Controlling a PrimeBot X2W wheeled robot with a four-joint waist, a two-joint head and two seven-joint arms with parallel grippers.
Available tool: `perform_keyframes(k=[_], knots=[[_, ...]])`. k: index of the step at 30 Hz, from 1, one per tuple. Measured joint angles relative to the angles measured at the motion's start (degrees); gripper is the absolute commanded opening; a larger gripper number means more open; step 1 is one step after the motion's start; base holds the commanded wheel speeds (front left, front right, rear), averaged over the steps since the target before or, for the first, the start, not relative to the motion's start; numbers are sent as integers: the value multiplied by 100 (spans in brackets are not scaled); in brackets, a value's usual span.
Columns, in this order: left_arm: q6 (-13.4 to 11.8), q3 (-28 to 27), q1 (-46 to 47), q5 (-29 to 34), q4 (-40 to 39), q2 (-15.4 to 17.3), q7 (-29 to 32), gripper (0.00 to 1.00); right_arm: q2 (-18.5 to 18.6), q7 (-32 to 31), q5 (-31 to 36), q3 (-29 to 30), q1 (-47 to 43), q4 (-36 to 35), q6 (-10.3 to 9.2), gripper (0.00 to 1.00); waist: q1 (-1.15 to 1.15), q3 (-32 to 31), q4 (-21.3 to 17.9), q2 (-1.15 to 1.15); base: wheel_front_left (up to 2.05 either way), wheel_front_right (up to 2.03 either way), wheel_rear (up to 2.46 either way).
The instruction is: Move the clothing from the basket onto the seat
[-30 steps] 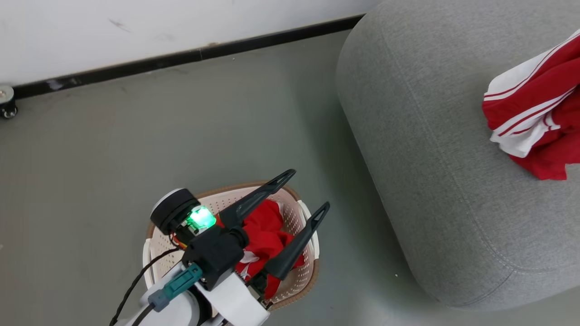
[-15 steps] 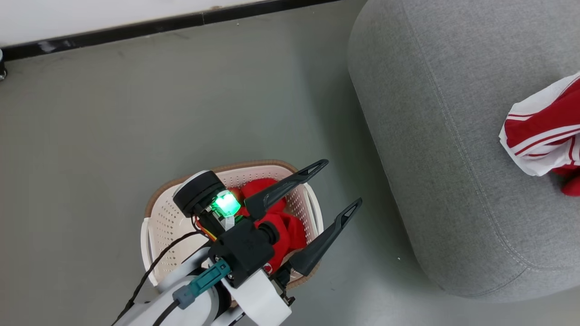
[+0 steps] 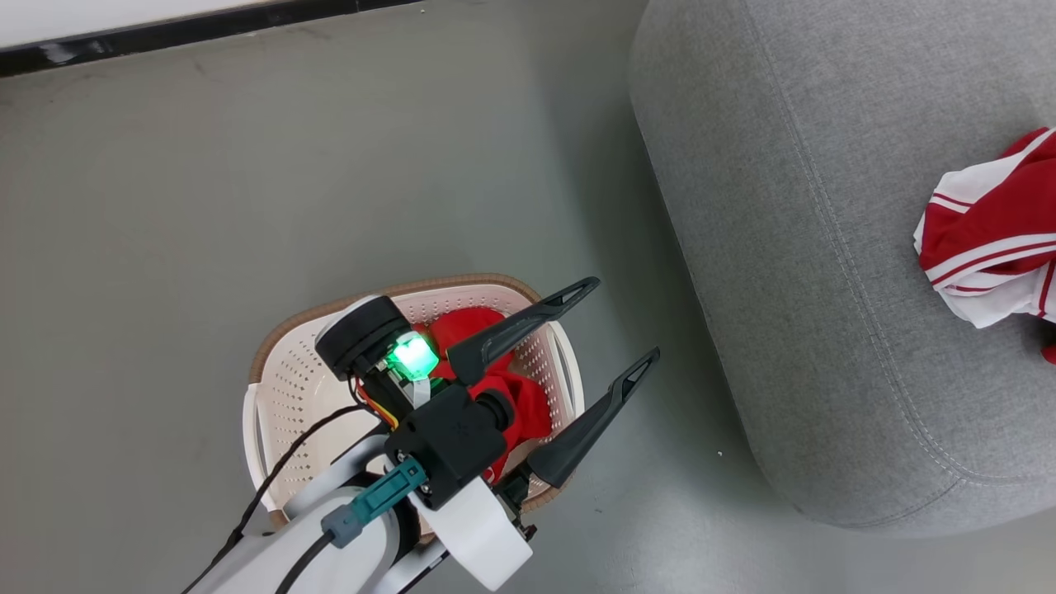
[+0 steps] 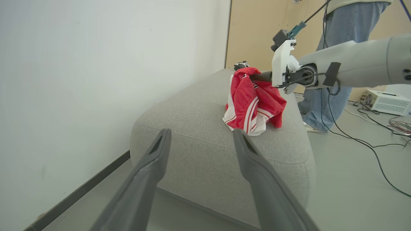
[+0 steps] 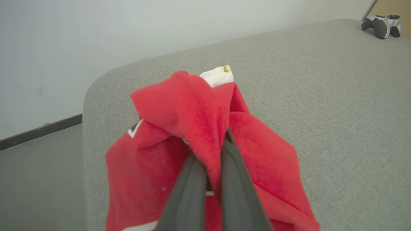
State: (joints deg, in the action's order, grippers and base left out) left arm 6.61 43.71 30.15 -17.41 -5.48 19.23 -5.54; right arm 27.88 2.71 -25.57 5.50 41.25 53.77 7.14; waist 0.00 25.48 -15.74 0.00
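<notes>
**Head view.** The left end effector point(image 3: 620, 320) hangs above the basket point(image 3: 272, 346) with its two dark fingers spread wide and nothing between them. The basket stands on the grey floor point(image 3: 247, 165), near the seat point(image 3: 784, 247) but not touching it. Crumpled red clothing point(image 3: 466, 326) lies inside the basket, partly hidden by the wrist. A red and white striped jersey point(image 3: 986, 243) sits at the right edge of the frame, over the seat top. A green light point(image 3: 412, 356) glows on the wrist.

**Left wrist view.** This view adds what the head view cuts off. The right arm reaches in from the right and its fingers are buried in the jersey. The jersey's lower folds touch the seat top. A person's legs in blue jeans point(image 4: 334, 64) stand beyond the seat. A white box point(image 4: 385, 101) and loose cables point(image 4: 369, 141) lie on the floor.

**Right wrist view.** The right end effector point(image 5: 210, 160) is pressed together, clamped on a fold of the jersey that drapes over its tips. A white, dark-edged mark shows on the fabric but is folded over and cannot be read. A game controller point(image 5: 382, 22) rests on the far corner of the seat.
</notes>
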Motion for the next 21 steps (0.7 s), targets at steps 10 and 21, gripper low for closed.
perform_keyframes(k=[10,21], knots=[[5,27,69,-9,181,11,-31,100,-14,192,38,13,14,185,0,100,0,-24,-105,0,0,0,0],[5,12,66,-63,422,24,-157,100,-105,654,-118,-196,-25,-81,0,100,0,-132,-290,0,0,0,0]])
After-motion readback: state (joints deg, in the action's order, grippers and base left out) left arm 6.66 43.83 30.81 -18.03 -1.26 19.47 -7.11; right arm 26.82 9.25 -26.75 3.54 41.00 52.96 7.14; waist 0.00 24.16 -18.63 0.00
